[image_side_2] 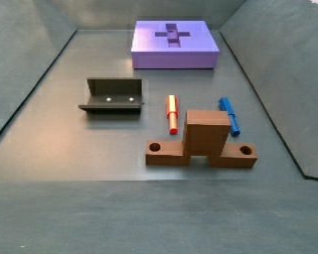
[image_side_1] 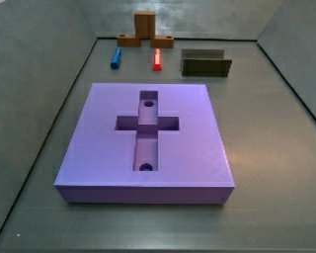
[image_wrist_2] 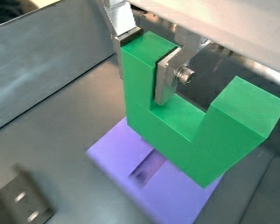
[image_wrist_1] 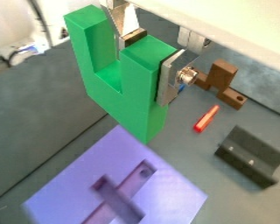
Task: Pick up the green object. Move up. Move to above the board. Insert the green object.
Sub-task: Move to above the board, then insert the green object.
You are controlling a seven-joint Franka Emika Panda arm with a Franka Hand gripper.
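Observation:
In both wrist views my gripper [image_wrist_1: 150,59] is shut on one prong of the bright green U-shaped object [image_wrist_1: 119,83], which hangs in the air with its prongs pointing up toward the wrist. The same hold shows for the gripper [image_wrist_2: 146,59] and the green object [image_wrist_2: 184,131] in a wrist view. The lavender board [image_wrist_1: 84,188] with its cross-shaped recess lies below it, partly under the block [image_wrist_2: 125,153]. In both side views the board [image_side_1: 108,148] [image_side_2: 148,50] shows whole, with nothing in its recess. The gripper and the green object are out of both side views.
A brown T-shaped block [image_side_2: 206,139] [image_side_1: 147,30] [image_wrist_1: 224,83], a red peg [image_side_2: 171,114] [image_side_1: 157,59] [image_wrist_1: 206,118], a blue peg [image_side_2: 229,114] [image_side_1: 116,55] and a dark olive U-shaped block [image_side_2: 111,97] [image_side_1: 205,64] [image_wrist_1: 250,156] lie on the grey floor beyond the board. Low walls ring the floor.

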